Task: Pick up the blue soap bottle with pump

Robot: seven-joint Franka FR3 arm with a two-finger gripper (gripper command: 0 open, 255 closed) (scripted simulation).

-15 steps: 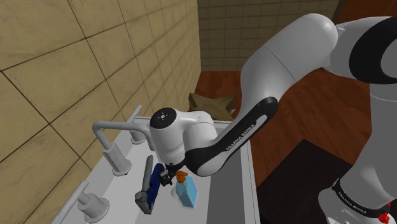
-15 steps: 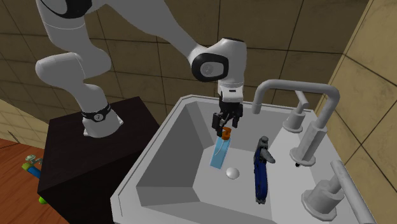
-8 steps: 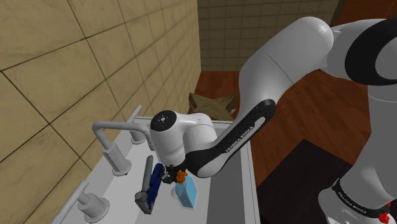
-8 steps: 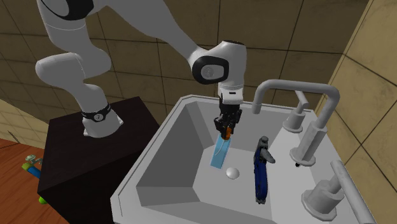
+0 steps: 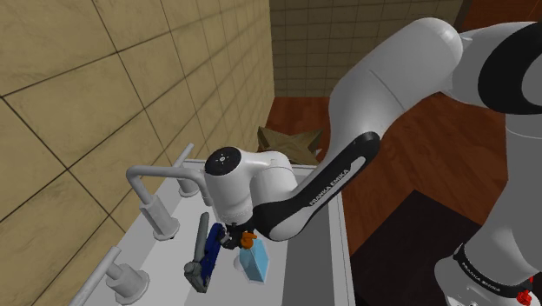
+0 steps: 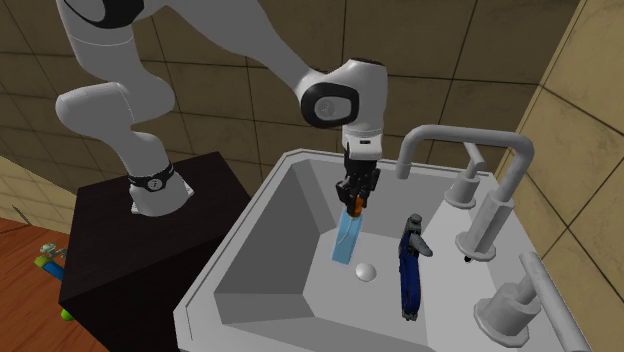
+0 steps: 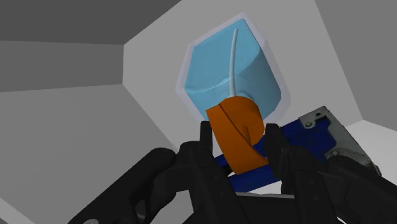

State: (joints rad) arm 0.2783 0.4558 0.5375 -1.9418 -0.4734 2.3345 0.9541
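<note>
A light blue, see-through soap bottle [image 7: 229, 70] with an orange pump [image 7: 238, 133] leans in the grey sink [image 6: 260, 260]. My black gripper [image 7: 238, 137] comes down from above and is shut on the orange pump, one finger [image 7: 207, 137] on each side of it. In the second exterior view the gripper [image 6: 357, 203] holds the pump [image 6: 355, 207] with the bottle [image 6: 346, 240] below it, over the sink floor. The shoulder view has the bottle [image 5: 254, 263] under the gripper [image 5: 236, 236].
A dark blue hand tool with grey metal parts [image 6: 407, 265] lies in the sink close beside the soap bottle, toward the faucet [image 6: 470, 140]. The drain [image 6: 364, 270] sits between them. Sink walls rise all around. The black stand [image 6: 130, 250] borders the sink.
The fingers, apart around the orange pump a second ago, have closed onto it. The bottle and the arm have hardly moved.
</note>
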